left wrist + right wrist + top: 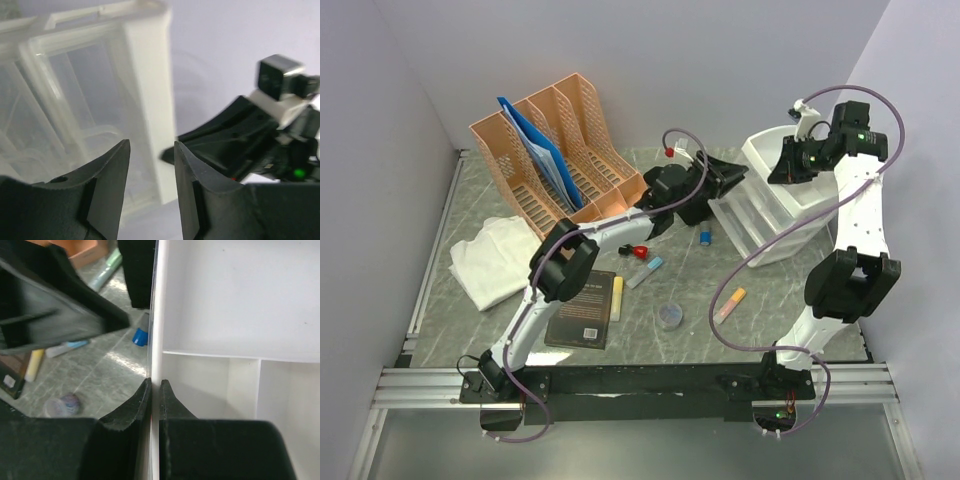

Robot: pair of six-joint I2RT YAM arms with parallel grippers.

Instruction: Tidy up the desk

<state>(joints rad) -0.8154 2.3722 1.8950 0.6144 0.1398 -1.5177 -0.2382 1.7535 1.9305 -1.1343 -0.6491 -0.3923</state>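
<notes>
Closest to us, in the right wrist view, the right gripper (155, 386) has its two fingers pressed together on the thin white top wall of the drawer unit (215, 300), one finger on each side. We count three partitioned sections in the open top tray.

In the left wrist view, the left gripper (151, 145) has its two fingers spread apart with nothing between them. It faces a corner of the same translucent unit.

From above, the desk (700, 340) spans the whole work area under both arms, with its dark rail along the near edge by the two bases. The drawer unit stands at the back right. The right gripper is at its upper edge and the left gripper is just beside its left side.

At the back left we see one orange file rack (605, 130) with three bays, and one blue folder (542, 152) upright in it. One white cloth (495, 262) lies crumpled at the left, and one black book (582, 312) lies flat near the left arm.

We count six small loose items:
- one yellow marker (617, 298) at the book's right edge
- one pale blue marker (646, 271)
- one red-capped piece (639, 250)
- one small blue item (705, 237), perhaps a cap, too small to tell
- one round clear dish (670, 316)
- one orange-tipped tube (729, 304)
</notes>
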